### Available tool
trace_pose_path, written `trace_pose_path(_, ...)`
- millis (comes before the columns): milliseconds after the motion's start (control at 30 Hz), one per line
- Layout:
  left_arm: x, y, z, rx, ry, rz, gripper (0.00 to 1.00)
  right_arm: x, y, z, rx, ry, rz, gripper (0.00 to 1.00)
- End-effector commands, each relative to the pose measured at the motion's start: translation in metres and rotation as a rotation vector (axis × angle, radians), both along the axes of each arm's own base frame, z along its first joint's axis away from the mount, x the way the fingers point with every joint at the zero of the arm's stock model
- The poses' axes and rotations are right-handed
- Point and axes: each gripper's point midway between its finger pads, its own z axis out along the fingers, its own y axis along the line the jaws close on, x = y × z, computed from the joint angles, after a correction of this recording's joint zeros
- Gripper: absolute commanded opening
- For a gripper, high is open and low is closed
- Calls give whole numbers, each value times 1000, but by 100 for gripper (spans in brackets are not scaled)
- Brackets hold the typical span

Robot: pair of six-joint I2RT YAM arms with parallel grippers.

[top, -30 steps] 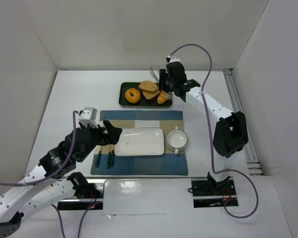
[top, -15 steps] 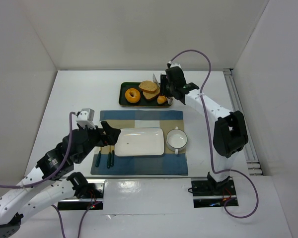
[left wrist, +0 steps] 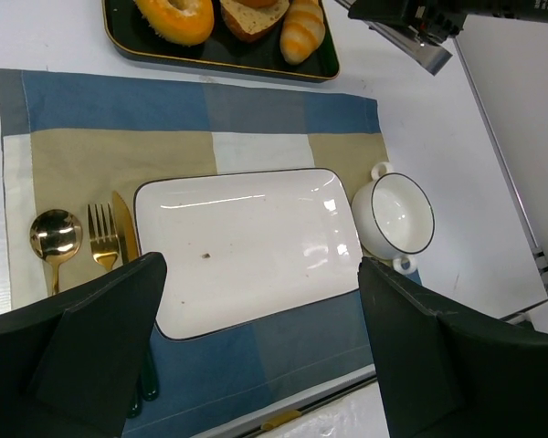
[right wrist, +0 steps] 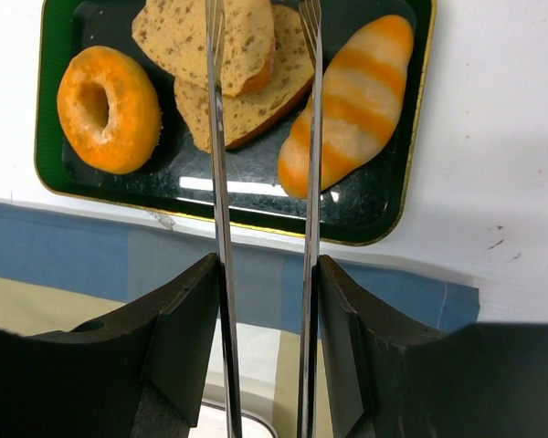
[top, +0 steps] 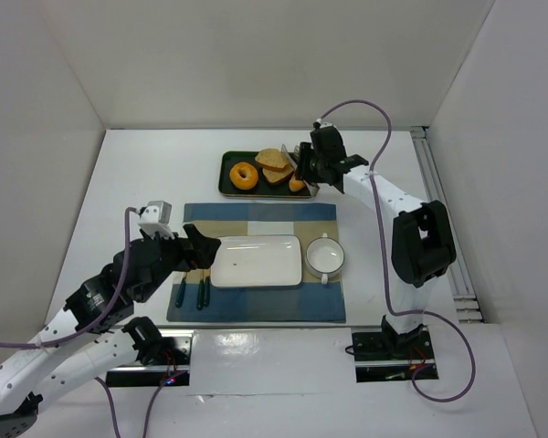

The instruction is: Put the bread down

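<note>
Two slices of bread (right wrist: pixel 247 105) lie overlapping on a dark green tray (right wrist: pixel 374 214), between an orange ring doughnut (right wrist: pixel 110 109) and a striped croissant (right wrist: pixel 356 100). My right gripper (right wrist: pixel 265 274) holds metal tongs (right wrist: pixel 216 182). The two tong arms stand apart and reach over the upper slice (right wrist: pixel 247 36), and their tips are cut off at the frame's top edge. In the top view the right gripper (top: pixel 309 169) is at the tray's right end beside the bread (top: pixel 274 161). My left gripper (left wrist: pixel 261 301) is open and empty at the left end of the white plate (left wrist: pixel 247 246).
A blue and tan placemat (top: pixel 256 219) holds the rectangular white plate (top: pixel 256 261), a white two-handled bowl (top: pixel 325 255) to its right and gold cutlery (left wrist: pixel 91 242) to its left. The tray (top: pixel 226 190) sits just behind the mat. White walls enclose the table.
My right gripper has shifted a little lower and tilted the tongs down over the bread on the tray. The left arm has drifted slightly.
</note>
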Motion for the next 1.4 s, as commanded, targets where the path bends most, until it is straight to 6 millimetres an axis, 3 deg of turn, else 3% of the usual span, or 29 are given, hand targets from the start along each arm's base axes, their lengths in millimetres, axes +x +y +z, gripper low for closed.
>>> trace_pose_path(0, -2, -1, 9, -35, -18, -3, 100, 7, 9, 7, 54, -30, 5, 52)
trace_pose_path(400, -2, 0, 7, -29, -12, -3, 100, 9, 21, -10, 62, 18, 29, 52)
trace_pose_path(633, -4, 2, 7, -29, -12, -3, 100, 5, 29, -16, 78, 35, 50, 19)
trace_pose_path(667, -4, 1, 7, -37, -9, 0, 100, 7, 30, -10, 86, 18, 51, 7)
trace_pose_path(700, -5, 2, 9, -43, -15, 0, 100, 5, 34, -10, 80, 15, 55, 2)
trace_pose_path(767, -5, 2, 10, -51, -12, 3, 100, 6, 31, 1, 78, -9, 41, 0)
trace_pose_path(833, -5, 2, 10, -51, -12, 3, 100, -2, 34, 10, 66, -19, 55, 0)
trace_pose_path(967, -6, 2, 8, -59, -8, 6, 100, -16, 40, 55, 72, -117, 46, 0)
trace_pose_path(1000, -6, 2, 8, -59, -8, 6, 100, -25, 43, 75, 82, -154, 52, 0)
trace_pose_path(1100, -5, 4, 4, -51, -5, 16, 100, -42, 45, 101, 79, -192, 52, 0)
trace_pose_path(1200, -3, 6, 4, -47, -8, 29, 100, -63, 50, 110, 66, -187, 74, 0)
trace_pose_path(1300, -1, 10, 4, -25, -21, 43, 100, -82, 54, 100, 26, -139, 86, 0)
trace_pose_path(1367, 2, 14, 2, -2, -24, 68, 100, -106, 65, 87, 9, -91, 105, 0)
